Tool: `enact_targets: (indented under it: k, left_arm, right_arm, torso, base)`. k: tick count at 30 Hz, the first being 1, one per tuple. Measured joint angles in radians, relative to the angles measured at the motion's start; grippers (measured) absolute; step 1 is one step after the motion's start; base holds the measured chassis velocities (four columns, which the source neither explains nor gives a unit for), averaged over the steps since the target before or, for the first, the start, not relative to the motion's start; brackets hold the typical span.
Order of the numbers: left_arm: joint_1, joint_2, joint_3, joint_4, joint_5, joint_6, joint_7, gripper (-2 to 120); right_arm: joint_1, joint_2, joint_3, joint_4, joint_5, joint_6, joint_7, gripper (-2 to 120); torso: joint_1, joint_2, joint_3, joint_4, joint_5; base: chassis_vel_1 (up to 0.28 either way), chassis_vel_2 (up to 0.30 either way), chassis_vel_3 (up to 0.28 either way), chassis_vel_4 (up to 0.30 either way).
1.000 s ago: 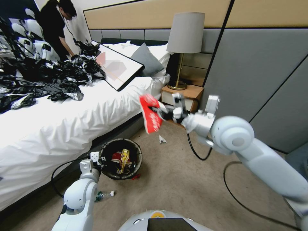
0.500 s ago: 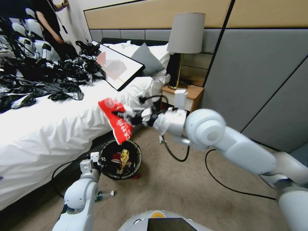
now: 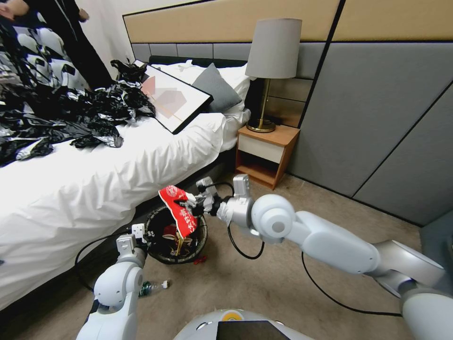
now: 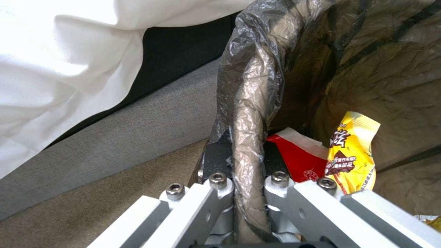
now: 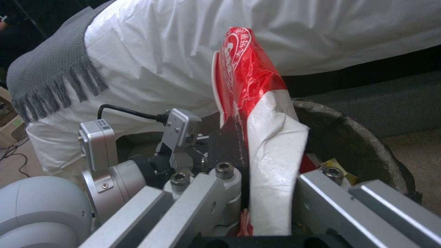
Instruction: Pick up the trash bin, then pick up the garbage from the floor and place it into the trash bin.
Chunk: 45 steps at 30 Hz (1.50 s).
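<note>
The trash bin (image 3: 202, 236), lined with a dark bag, stands by the bed's side. My left gripper (image 3: 143, 234) is shut on its rim (image 4: 250, 103), with one finger inside and one outside the bag-covered edge. My right gripper (image 3: 191, 206) is shut on a red-and-white wrapper (image 3: 180, 215), which hangs over the bin's mouth with its lower end dipping past the rim. In the right wrist view the wrapper (image 5: 248, 79) stands up between the fingers, with the bin (image 5: 363, 144) just beyond. A yellow wrapper (image 4: 351, 151) and a red one (image 4: 298, 160) lie inside the bin.
A small red scrap (image 3: 200, 259) lies on the carpet beside the bin, and a plastic bottle (image 3: 153, 286) lies near my left arm. The white bed (image 3: 94, 189) carries a heap of black plastic (image 3: 71, 118) and a picture frame (image 3: 174, 101). A nightstand (image 3: 264, 153) with a lamp stands behind. Cables trail on the floor.
My right arm has swung left and down, carrying the red-and-white wrapper from near the nightstand to just over the bin. The left gripper and the bin have stayed put.
</note>
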<state>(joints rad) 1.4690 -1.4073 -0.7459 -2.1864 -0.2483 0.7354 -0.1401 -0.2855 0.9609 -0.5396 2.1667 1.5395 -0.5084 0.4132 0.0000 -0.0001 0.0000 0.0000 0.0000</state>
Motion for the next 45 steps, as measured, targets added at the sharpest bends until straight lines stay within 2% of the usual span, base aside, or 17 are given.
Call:
enact_targets:
  k: [10,23,26,27,28,29,30,31,34,35,38,39,42,43,45]
  left_arm:
    - [-0.006,-0.005,0.001,0.013,0.0,0.0,0.0,0]
    - [-0.001,-0.011,-0.002,0.017,0.005,0.0,0.001,0]
    - [-0.001,-0.009,-0.003,0.016,0.005,0.0,0.001,0]
    - [-0.001,-0.009,-0.003,0.016,0.005,0.0,0.001,0]
    - [-0.002,-0.009,-0.003,0.016,0.005,0.0,0.001,0]
    - [-0.003,-0.009,-0.003,0.016,0.005,0.0,0.001,0]
    - [-0.004,-0.009,-0.003,0.016,0.005,0.0,0.001,0]
    - [-0.004,-0.009,-0.003,0.016,0.005,0.0,0.001,0]
    - [-0.005,-0.01,-0.003,0.016,0.004,0.0,0.001,0]
    - [-0.005,-0.01,-0.003,0.016,0.004,0.0,0.001,0]
    - [-0.004,-0.007,-0.003,0.017,0.004,0.0,0.001,0]
    - [-0.004,-0.007,-0.003,0.017,0.004,0.0,0.001,0]
    - [-0.004,-0.006,-0.004,0.019,0.004,0.0,0.0,0]
    - [-0.004,-0.006,-0.004,0.019,0.004,0.0,0.0,0]
    - [-0.004,-0.006,-0.003,0.019,0.004,0.0,0.0,0]
  right_arm:
    - [0.005,0.024,-0.003,-0.019,0.012,0.004,-0.006,0]
    - [0.04,0.169,-0.061,-0.135,-0.008,0.016,-0.001,2]
    - [0.041,0.17,-0.059,-0.141,-0.008,0.018,0.001,14]
    - [0.041,0.17,-0.059,-0.141,-0.008,0.018,0.001,14]
    - [0.038,0.166,-0.052,-0.143,-0.008,0.018,0.007,21]
    - [0.036,0.163,-0.049,-0.144,-0.008,0.018,0.01,22]
    - [0.03,0.155,-0.043,-0.148,-0.01,0.017,0.017,30]
    - [0.03,0.155,-0.043,-0.148,-0.01,0.017,0.017,30]
    - [0.015,0.135,-0.03,-0.151,-0.022,0.015,0.02,44]
    - [0.015,0.135,-0.03,-0.151,-0.022,0.015,0.02,44]
    - [0.003,0.124,-0.019,-0.149,-0.025,0.014,0.021,59]
    - [0.003,0.124,-0.019,-0.149,-0.025,0.014,0.021,59]
    - [0.0,0.125,-0.012,-0.142,-0.025,0.013,0.022,73]
    - [0.0,0.125,-0.012,-0.142,-0.025,0.013,0.022,73]
    - [0.0,0.125,-0.007,-0.137,-0.02,0.012,0.025,81]
  torso:
    - [0.0,0.0,0.0,-0.0002,0.0]
    - [0.0,0.0,0.0,0.0002,-0.0001]
    - [0.0,0.0,0.0,-0.0001,-0.0002]
    - [0.0,0.0,0.0,-0.0001,-0.0002]
    - [0.0,0.0,0.0,0.0,-0.0001]
    - [0.0,0.0,0.0,0.0,-0.0001]
    - [0.0,0.0,0.0,0.0,-0.0001]
    - [0.0,0.0,0.0,0.0,-0.0001]
    - [0.0,0.0,0.0,-0.0002,0.0]
    - [0.0,0.0,0.0,-0.0002,0.0]
    - [0.0,0.0,0.0,-0.0002,0.0001]
    - [0.0,0.0,0.0,-0.0002,0.0001]
    - [0.0,0.0,0.0,0.0001,0.0]
    - [0.0,0.0,0.0,0.0001,0.0]
    - [0.0,0.0,0.0,0.0001,0.0]
  base:
    - [0.0,0.0,0.0,0.0]
    - [0.0,0.0,0.0,0.0]
    - [0.0,0.0,0.0,0.0]
    - [0.0,0.0,0.0,0.0]
    - [0.0,0.0,0.0,0.0]
    - [0.0,0.0,0.0,0.0]
    - [0.0,0.0,0.0,0.0]
    - [0.0,0.0,0.0,0.0]
    - [0.0,0.0,0.0,0.0]
    - [0.0,0.0,0.0,0.0]
    - [0.0,0.0,0.0,0.0]
    - [0.0,0.0,0.0,0.0]
    - [0.0,0.0,0.0,0.0]
    - [0.0,0.0,0.0,0.0]
    - [0.0,0.0,0.0,0.0]
